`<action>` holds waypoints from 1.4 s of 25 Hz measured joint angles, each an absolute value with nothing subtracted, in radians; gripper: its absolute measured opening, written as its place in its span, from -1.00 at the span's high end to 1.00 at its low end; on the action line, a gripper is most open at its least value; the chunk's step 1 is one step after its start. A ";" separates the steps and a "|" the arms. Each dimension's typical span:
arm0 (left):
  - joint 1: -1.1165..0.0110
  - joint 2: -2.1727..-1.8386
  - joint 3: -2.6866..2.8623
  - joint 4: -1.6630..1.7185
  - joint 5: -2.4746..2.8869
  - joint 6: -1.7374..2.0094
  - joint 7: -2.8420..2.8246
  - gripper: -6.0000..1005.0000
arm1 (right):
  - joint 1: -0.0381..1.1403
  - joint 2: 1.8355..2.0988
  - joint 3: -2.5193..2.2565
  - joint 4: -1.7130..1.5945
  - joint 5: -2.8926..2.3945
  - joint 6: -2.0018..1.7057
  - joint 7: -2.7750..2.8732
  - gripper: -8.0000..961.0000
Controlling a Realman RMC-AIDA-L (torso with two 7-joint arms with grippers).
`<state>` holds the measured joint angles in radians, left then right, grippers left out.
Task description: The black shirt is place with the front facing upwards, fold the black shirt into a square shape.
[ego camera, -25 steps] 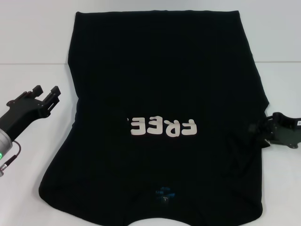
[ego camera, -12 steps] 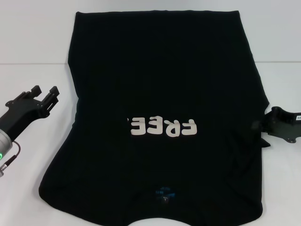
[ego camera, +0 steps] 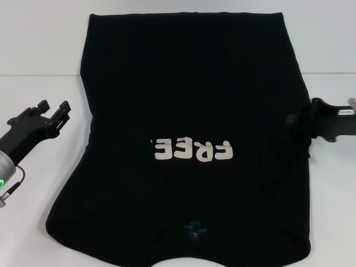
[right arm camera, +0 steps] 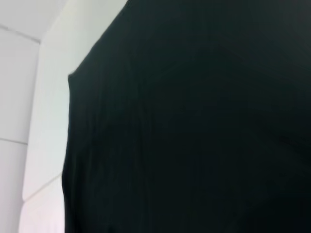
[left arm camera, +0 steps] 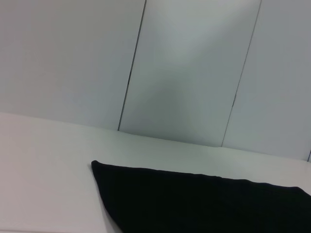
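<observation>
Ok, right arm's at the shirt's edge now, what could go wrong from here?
The right gripper sits at the black shirt's right edge, where the cloth is already rumpled; a shallow pinch may catch one layer only and fold crooked. The left gripper hangs open, apart from the left edge, so a one-sided pull could drag the whole shirt across the table.

You have one black shirt (ego camera: 189,111) on one worktop (ego camera: 39,61), one left hand (ego camera: 54,113) and one right hand (ego camera: 295,119).
</observation>
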<state>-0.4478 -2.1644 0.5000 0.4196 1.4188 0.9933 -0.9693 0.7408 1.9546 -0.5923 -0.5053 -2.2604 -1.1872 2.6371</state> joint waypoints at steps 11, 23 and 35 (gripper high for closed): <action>-0.448 -2.164 0.500 0.408 1.409 0.979 -0.943 -0.08 | 0.811 1.981 -0.660 -0.426 -2.263 -1.103 2.636 0.81; -0.448 -2.164 0.500 0.397 1.408 0.977 -0.933 -0.08 | 0.791 1.985 -0.649 -0.425 -2.252 -1.028 2.645 0.70; -0.450 -2.164 0.506 0.385 1.408 0.977 -0.929 -0.08 | 0.802 1.984 -0.644 -0.434 -2.114 -1.016 2.620 -0.37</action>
